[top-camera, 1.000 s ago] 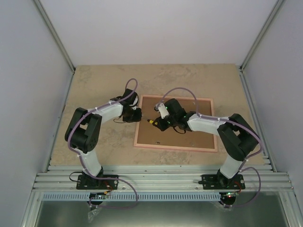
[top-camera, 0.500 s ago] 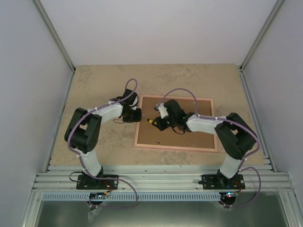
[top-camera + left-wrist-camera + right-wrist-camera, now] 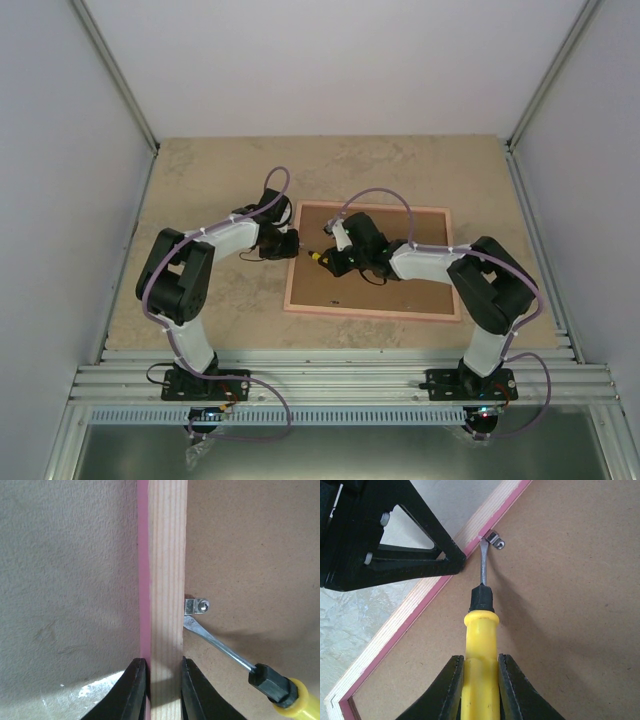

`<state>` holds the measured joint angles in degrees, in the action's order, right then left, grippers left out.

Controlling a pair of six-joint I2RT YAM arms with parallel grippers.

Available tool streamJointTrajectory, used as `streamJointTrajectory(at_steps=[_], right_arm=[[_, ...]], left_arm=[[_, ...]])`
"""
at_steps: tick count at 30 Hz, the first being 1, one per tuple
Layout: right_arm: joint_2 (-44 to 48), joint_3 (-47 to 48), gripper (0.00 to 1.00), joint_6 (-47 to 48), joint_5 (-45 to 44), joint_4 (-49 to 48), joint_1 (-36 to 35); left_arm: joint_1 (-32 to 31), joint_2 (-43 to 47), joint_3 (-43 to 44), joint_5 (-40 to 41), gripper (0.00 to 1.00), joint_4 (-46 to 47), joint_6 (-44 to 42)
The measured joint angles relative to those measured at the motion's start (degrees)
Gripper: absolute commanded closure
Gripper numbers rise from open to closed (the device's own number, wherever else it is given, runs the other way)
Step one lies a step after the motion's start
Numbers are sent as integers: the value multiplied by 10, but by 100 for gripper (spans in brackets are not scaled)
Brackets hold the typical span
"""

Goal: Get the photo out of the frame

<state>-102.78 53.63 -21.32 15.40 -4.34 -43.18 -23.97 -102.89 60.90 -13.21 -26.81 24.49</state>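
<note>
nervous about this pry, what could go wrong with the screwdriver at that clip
1. The screwdriver tip sits at the edge of the small clip; it could slip off and gouge the backing board.
2. The left gripper pinches only one rail of the frame, so prying force might shift or twist it on the table.

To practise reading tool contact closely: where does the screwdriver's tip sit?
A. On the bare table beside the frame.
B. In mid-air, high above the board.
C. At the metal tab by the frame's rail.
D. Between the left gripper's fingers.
C: in both wrist views the blade of the screwdriver ends right at the tab, where the board meets the frame.
</note>
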Motion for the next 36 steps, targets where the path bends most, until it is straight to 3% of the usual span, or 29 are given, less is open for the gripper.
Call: streamJointTrajectory(at_steps=[28, 36], right_arm=[[6, -30, 100, -72, -60, -57, -27], [7, -41, 100, -78, -56, -76, -27]], left_arm=[[5, 28, -57, -15, 100, 72, 30], [5, 33, -62, -11, 83, 75, 36]])
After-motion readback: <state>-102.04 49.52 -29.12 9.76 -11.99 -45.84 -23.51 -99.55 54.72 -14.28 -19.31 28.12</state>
